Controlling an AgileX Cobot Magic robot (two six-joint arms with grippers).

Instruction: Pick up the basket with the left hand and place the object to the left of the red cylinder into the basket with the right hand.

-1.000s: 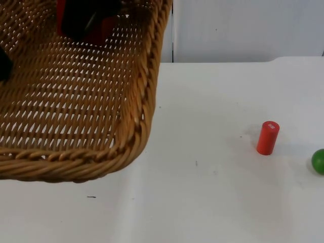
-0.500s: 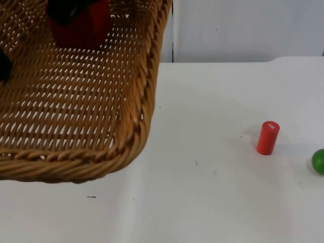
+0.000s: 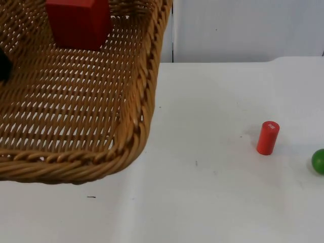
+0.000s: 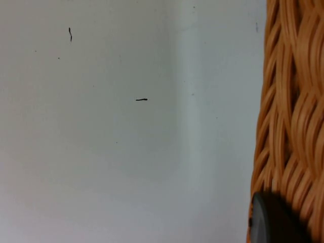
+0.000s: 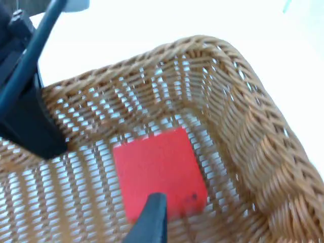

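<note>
The wicker basket hangs above the table's left side, close to the top camera. My left gripper is shut on its rim, with one black fingertip against the weave. A red block lies free on the basket's floor near the far wall. In the right wrist view the same red block sits in the basket's corner, below my right gripper's black fingertip. That gripper hovers above the basket, open and holding nothing. The red cylinder stands upright on the table at the right.
A green ball rests at the table's right edge, right of the cylinder. The white table ends at the grey partition wall. A small dark mark lies near the front.
My right gripper, which sat over the red block inside the basket, has let go and risen out of the top view. The block stays on the basket floor. The basket has not moved.
</note>
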